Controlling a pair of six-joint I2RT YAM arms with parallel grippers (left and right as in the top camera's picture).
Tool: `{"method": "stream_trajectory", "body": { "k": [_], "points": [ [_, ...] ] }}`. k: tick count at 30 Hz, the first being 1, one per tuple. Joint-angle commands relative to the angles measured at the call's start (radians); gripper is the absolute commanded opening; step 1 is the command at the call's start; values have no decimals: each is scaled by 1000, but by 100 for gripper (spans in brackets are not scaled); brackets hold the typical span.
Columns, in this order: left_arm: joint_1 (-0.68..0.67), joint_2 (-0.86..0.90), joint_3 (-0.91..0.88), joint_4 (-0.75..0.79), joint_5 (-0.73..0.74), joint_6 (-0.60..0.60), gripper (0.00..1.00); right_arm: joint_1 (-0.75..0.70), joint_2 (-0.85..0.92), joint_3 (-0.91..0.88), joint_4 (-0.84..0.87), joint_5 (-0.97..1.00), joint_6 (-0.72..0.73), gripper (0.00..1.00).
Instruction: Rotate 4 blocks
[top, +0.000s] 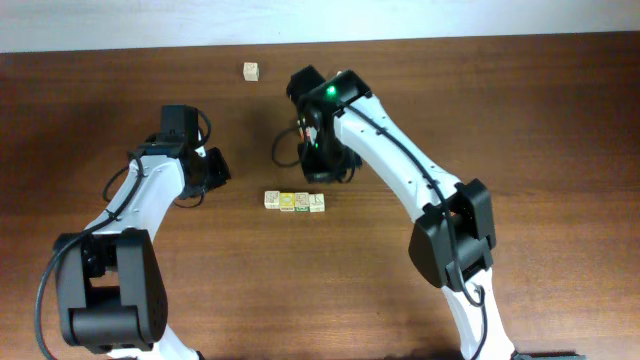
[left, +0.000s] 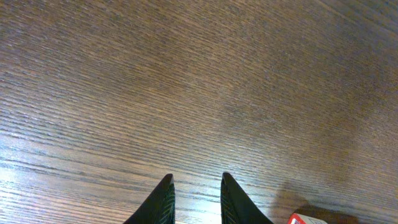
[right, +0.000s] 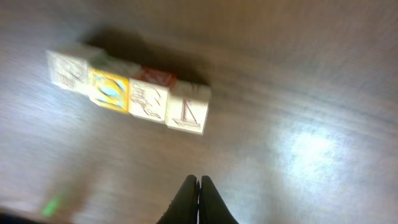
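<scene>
Pinching shut on nothing, right gripper (right: 198, 182) sits just far of the row of blocks (right: 147, 101). Left gripper (left: 196, 177) slightly parted, empty, over table (left: 186, 74).

In a left-to-right row at mid-tabletop (top: 520, 110), four blocks (top: 294, 201), side by side and touching; just behind the row, toward its right end, the right pincer (right: 198, 183), apart from the blocks; left of the row and slightly behind it, the left pincer (left: 196, 177), over bare tabletop; just right of its tips, a block corner (left: 305, 219); far behind the row and a little left, near the far edge, a lone block (top: 251, 71), well apart from the rest.
</scene>
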Motion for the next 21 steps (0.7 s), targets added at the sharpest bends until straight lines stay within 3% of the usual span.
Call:
{"method": "stream_trajectory", "body": {
  "k": [1, 10, 21],
  "points": [
    [-2, 9, 18, 2, 0, -9, 23, 32, 2, -150, 42, -27, 34, 5],
    [-2, 9, 18, 2, 0, -9, 23, 69, 2, -315, 234, -77, 39, 5],
    [-2, 9, 18, 2, 0, -9, 23, 69, 2, -325, 275, -69, 38, 4]
  ]
}}
